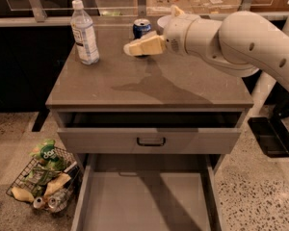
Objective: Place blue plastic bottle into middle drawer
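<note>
The blue plastic bottle (84, 32), clear with a white cap and a pale label, stands upright at the back left corner of the cabinet top (149, 88). My gripper (147, 40) hovers open and empty above the back middle of the top, to the right of the bottle and apart from it. One cream finger (143, 46) points left toward the bottle. The middle drawer (149, 206) is pulled out at the bottom, showing its plain pale grey floor with nothing in it.
A dark blue soda can (141, 27) stands just behind the gripper, partly hidden. The drawer with the black handle (151, 141) above is slightly open. A wire basket of litter (45, 177) sits on the floor at the left. A black base (272, 136) is at the right.
</note>
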